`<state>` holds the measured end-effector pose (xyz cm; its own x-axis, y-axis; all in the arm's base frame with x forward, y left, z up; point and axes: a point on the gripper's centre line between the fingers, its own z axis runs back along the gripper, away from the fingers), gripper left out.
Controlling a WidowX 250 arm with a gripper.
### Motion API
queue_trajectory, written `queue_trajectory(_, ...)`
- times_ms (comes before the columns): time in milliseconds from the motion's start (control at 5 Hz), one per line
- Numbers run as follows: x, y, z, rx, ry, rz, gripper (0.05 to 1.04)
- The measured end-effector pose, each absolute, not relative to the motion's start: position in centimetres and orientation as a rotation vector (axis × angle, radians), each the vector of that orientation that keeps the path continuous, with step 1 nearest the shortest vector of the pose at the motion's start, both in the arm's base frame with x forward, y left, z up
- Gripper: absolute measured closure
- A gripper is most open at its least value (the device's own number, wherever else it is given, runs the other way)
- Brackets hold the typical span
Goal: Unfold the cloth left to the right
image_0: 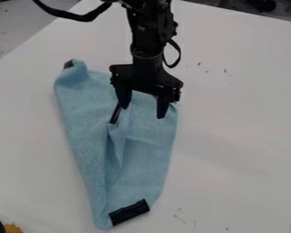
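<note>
My gripper [142, 108] hangs over the upper part of the light blue cloth [142, 157], its two fingers spread apart and pointing down. The cloth lies lengthwise on the white table, with a fold running down its middle. A thin dark strip [116, 113] stands at the top of that fold, close by the left finger. Black pieces mark two cloth corners, one at the upper left [69, 64] and a wider one at the bottom [129, 212]. Whether the fingertips touch the cloth, I cannot tell. Part of the cloth's upper right edge is hidden behind the gripper.
The white table [233, 150] extends around the cloth, with small dark specks at the upper right and scribbles near the bottom. A yellow and black object [12, 228] sits at the lower left corner. Dark items lie beyond the table's far edge.
</note>
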<state>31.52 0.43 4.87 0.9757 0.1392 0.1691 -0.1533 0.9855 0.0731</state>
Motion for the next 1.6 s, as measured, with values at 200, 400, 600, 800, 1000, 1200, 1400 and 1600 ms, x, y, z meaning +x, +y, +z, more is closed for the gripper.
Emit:
queue_trajectory(200, 31.2, 0.4, 3.9, 0.090, -0.131, 0.145, 0.082)
queue_trajectory(400, 30.8, 1.8, 3.8, 0.109, -0.113, 0.142, 0.082)
queue_trajectory(600, 30.7, 3.6, 3.8, 0.114, -0.112, 0.158, 0.082)
queue_trajectory(800, 30.3, 4.5, 3.6, 0.122, -0.098, 0.163, 0.082)
queue_trajectory(1000, 29.9, 5.2, 3.0, 0.103, -0.109, 0.180, 0.082)
queue_trajectory(1200, 30.2, 5.1, 3.0, 0.083, -0.131, 0.174, 0.136)
queue_trajectory(1400, 30.3, 4.9, 2.5, 0.071, -0.130, 0.165, 0.377)
queue_trajectory(1600, 30.4, 4.8, 1.9, 0.064, -0.122, 0.155, 0.685)
